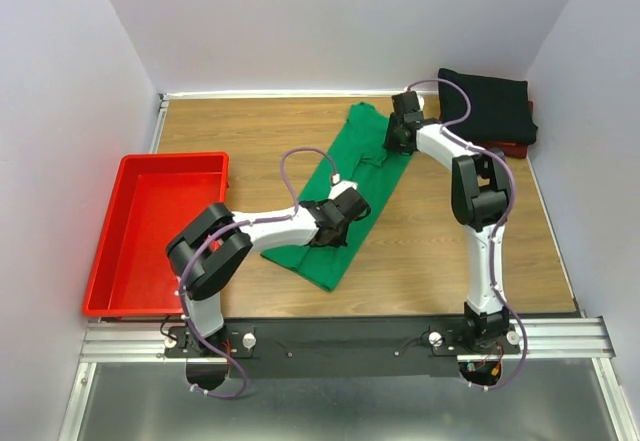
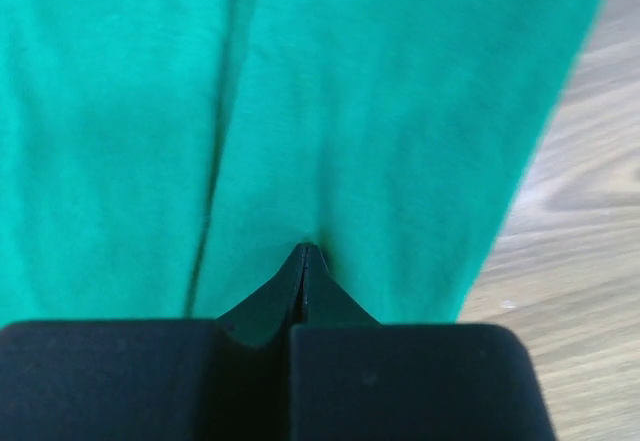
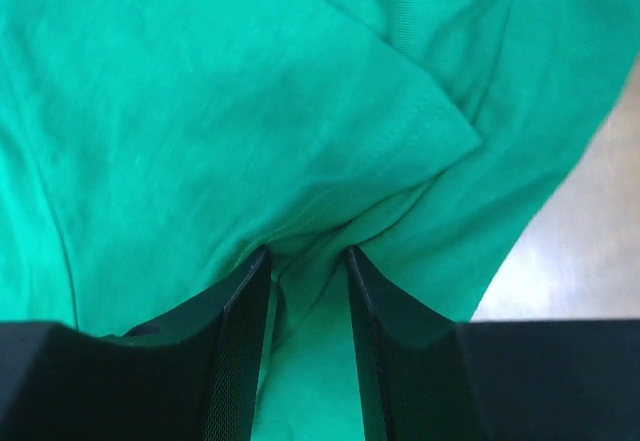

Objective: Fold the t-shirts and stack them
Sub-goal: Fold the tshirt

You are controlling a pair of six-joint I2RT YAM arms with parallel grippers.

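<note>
- The left gripper has its jaws pressed together, tips resting on the green t-shirt. Whether any cloth is pinched between them cannot be told.
- In the top view the left gripper sits over the middle of the green t-shirt, near its right edge.
- The right gripper has its jaws apart, with a gathered fold of the green t-shirt rising between the fingers.
- The right gripper is at the far end of the shirt.
- The green t-shirt lies as a long diagonal strip across the middle of the table.
- The black t-shirt lies folded in the far right corner, on top of the dark red t-shirt, of which only an edge shows.
- A red tray stands at the left side, well apart from the shirts.
</note>
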